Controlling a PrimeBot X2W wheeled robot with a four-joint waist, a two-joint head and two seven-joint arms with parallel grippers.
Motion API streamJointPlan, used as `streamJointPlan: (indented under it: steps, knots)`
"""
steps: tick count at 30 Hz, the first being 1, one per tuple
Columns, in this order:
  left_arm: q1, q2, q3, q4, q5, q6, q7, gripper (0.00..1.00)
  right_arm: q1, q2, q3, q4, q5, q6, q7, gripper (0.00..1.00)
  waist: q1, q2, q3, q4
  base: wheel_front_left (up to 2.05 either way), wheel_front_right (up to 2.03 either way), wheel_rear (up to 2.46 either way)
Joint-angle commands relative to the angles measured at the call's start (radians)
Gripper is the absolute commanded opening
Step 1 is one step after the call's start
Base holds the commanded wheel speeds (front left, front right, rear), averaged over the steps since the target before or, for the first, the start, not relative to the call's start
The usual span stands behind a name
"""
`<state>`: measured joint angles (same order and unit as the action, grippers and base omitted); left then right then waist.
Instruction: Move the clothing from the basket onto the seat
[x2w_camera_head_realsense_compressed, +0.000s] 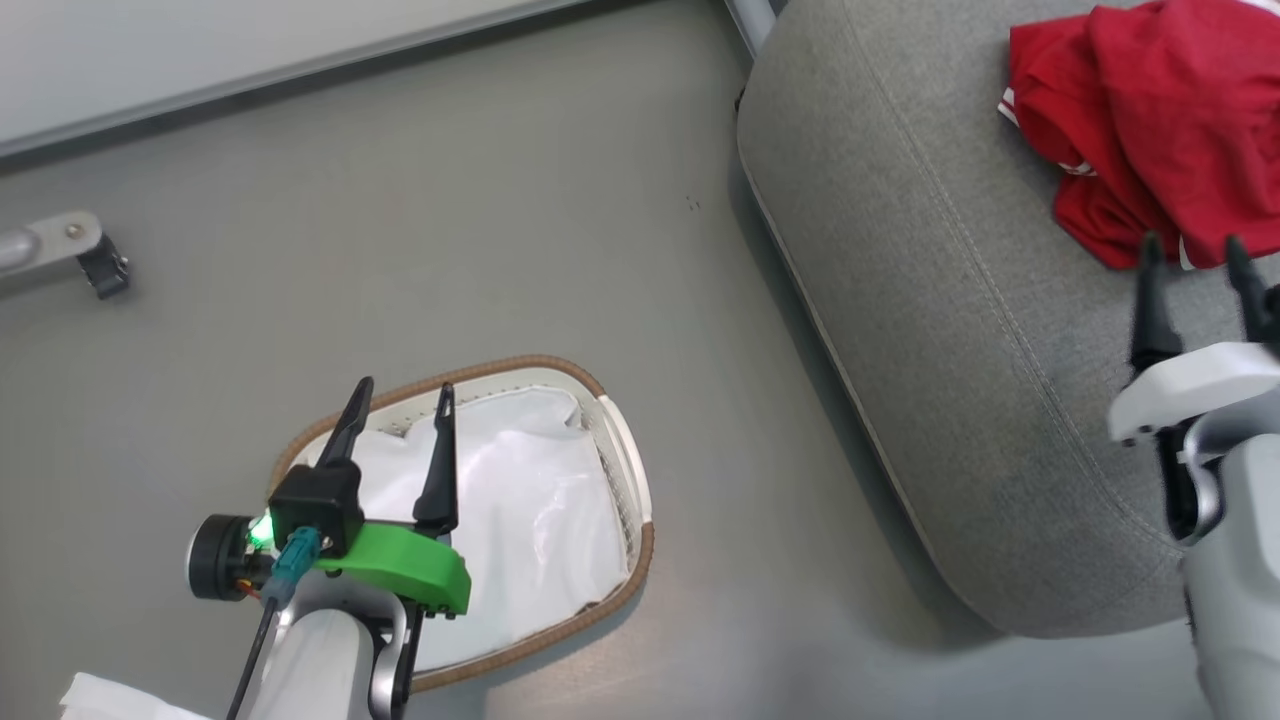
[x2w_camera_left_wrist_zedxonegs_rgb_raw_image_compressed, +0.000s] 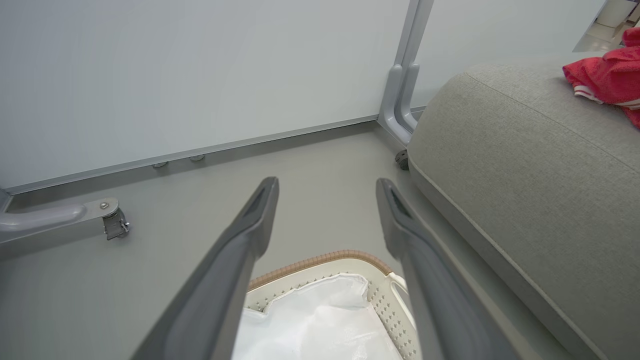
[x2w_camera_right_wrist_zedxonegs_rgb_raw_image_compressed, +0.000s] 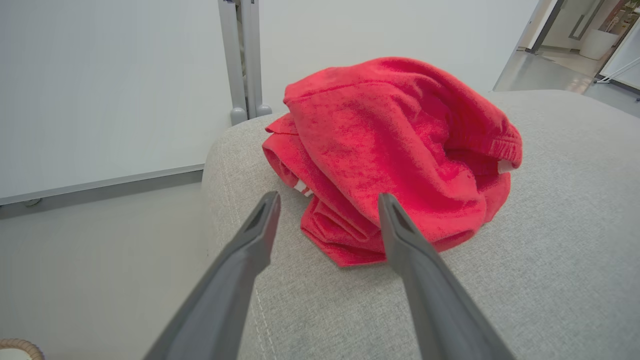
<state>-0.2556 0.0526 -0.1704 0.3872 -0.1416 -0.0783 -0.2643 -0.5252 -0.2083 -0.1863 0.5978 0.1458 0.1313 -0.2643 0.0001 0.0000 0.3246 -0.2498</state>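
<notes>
The red clothing (x2w_camera_head_realsense_compressed: 1160, 130) lies crumpled in a heap on the light grey seat (x2w_camera_head_realsense_compressed: 950, 330), at the upper right of the head view. My right gripper (x2w_camera_head_realsense_compressed: 1195, 255) hovers just short of the heap, open, with nothing between its fingers. From the right wrist, the clothing (x2w_camera_right_wrist_zedxonegs_rgb_raw_image_compressed: 395, 155) rests on the seat (x2w_camera_right_wrist_zedxonegs_rgb_raw_image_compressed: 550, 250) beyond the open right gripper (x2w_camera_right_wrist_zedxonegs_rgb_raw_image_compressed: 327, 200). The basket (x2w_camera_head_realsense_compressed: 620, 440) stands on the floor, holding a white liner. My left gripper (x2w_camera_head_realsense_compressed: 405, 395) is open and empty above it. The left wrist view shows the basket (x2w_camera_left_wrist_zedxonegs_rgb_raw_image_compressed: 320, 260), the seat (x2w_camera_left_wrist_zedxonegs_rgb_raw_image_compressed: 525, 165) and the clothing (x2w_camera_left_wrist_zedxonegs_rgb_raw_image_compressed: 607, 75).
A white liner sheet (x2w_camera_head_realsense_compressed: 530, 520) fills the basket. A grey metal leg with a caster (x2w_camera_head_realsense_compressed: 75, 255) lies on the floor at the left. A white panel wall with a grey post (x2w_camera_left_wrist_zedxonegs_rgb_raw_image_compressed: 400, 90) runs behind. Grey floor (x2w_camera_head_realsense_compressed: 500, 230) separates basket and seat.
</notes>
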Motion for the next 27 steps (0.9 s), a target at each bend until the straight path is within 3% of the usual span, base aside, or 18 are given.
streamJointPlan:
  steps: [1,15,22,27]
  knots:
    - [0.022,0.003,0.015,-0.011,0.008,0.006,0.0,1.0,0.021,0.01,0.027,-0.012,0.009,-0.001,0.0,1.0,-0.0001,0.0,-0.052,0.033,0.0,0.0,0.0]
    - [0.078,-0.001,0.12,-0.023,-0.014,0.053,0.0,1.0,0.057,0.114,0.247,-0.096,0.056,-0.001,0.0,1.0,-0.0001,0.0,-0.134,0.186,0.0,0.0,0.0]
    - [0.113,-0.001,0.149,-0.036,-0.027,0.086,0.0,1.0,0.098,0.14,0.295,-0.089,0.056,-0.001,0.0,1.0,-0.0001,0.0,-0.162,0.23,0.0,0.0,0.0]
    - [0.147,-0.001,0.168,-0.042,-0.043,0.079,0.0,1.0,0.136,0.149,0.31,-0.088,0.068,-0.001,0.0,1.0,-0.0001,0.0,-0.182,0.243,0.0,0.0,0.0]
